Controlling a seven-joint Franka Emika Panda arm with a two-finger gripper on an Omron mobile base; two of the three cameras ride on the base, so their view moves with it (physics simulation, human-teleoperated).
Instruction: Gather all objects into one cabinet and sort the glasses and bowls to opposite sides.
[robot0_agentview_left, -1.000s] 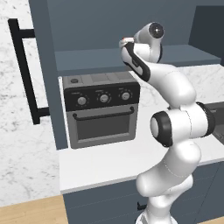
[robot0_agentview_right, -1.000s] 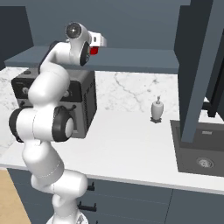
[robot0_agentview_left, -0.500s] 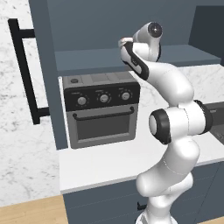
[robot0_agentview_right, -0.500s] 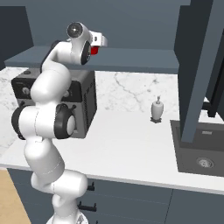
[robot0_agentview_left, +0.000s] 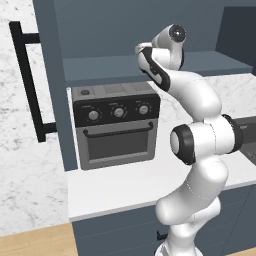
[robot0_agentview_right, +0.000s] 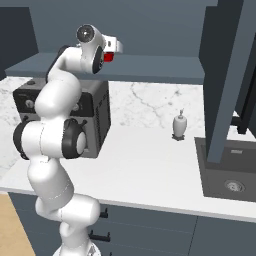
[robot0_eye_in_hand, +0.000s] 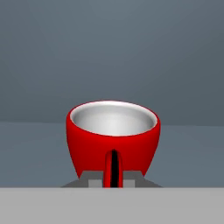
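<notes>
A small red cup (robot0_eye_in_hand: 113, 135) with a white inside stands upright on the slate-blue shelf (robot0_eye_in_hand: 30, 148) of the open cabinet (robot0_agentview_right: 150, 69). Its handle faces the hand. My gripper (robot0_eye_in_hand: 113, 178) is shut on that handle, with a grey finger pad (robot0_eye_in_hand: 90, 178) on either side of it. From the right base view the red cup (robot0_agentview_right: 108, 57) shows just below the white hand, over the shelf's left part. From the left base view the hand (robot0_agentview_left: 145, 50) reaches in over the shelf (robot0_agentview_left: 100, 67), and the arm hides the cup.
A dark toaster oven (robot0_agentview_left: 115, 125) stands on the marble counter (robot0_agentview_right: 145, 150) under the shelf. A white soap dispenser (robot0_agentview_right: 179, 125) stands by the sink (robot0_agentview_right: 227, 172). An open cabinet door with a black handle (robot0_agentview_left: 30, 80) hangs at the left; a tall slate panel (robot0_agentview_right: 220, 80) stands at the right.
The gripper has closed on the red cup's handle. The arm and the cup stay almost where they were.
</notes>
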